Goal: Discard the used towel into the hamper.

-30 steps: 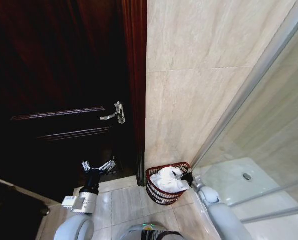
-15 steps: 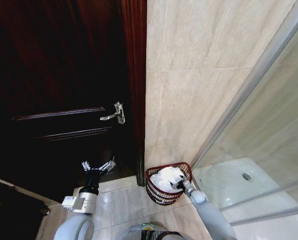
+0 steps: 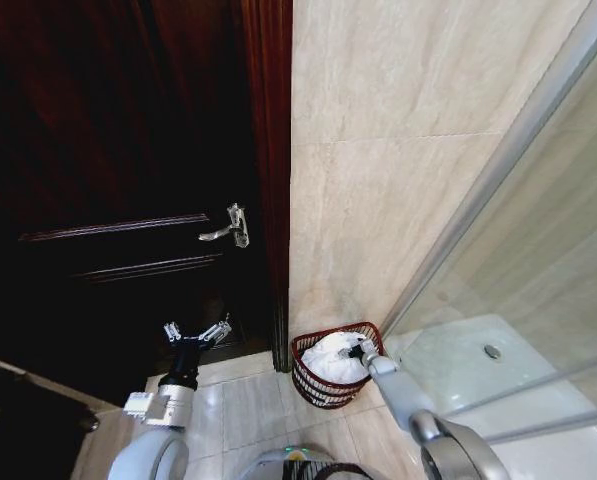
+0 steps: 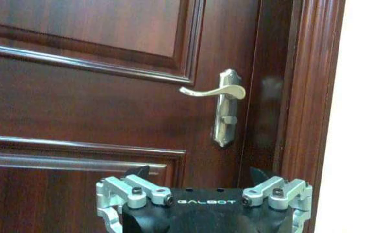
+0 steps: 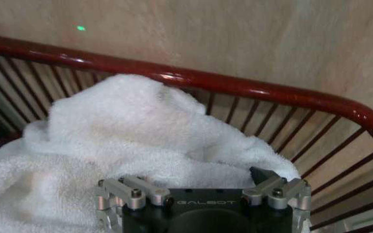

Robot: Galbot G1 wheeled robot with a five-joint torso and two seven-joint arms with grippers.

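The white terry towel (image 3: 336,358) lies heaped inside the red-brown wire hamper (image 3: 312,385), on the floor against the beige stone wall. The right hand (image 3: 358,352) sits at the hamper's rim, directly over the towel, its fingers spread, holding nothing. The left hand (image 3: 196,335) hangs open by the dark wooden door (image 3: 118,200).

Dim door (image 3: 108,150), bright wall (image 3: 398,130), edges warped

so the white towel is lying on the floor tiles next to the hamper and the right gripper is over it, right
Not quite. The white towel lies inside the hamper, not on the floor tiles; the right wrist view shows it heaped within the red rim. The right gripper is over it.
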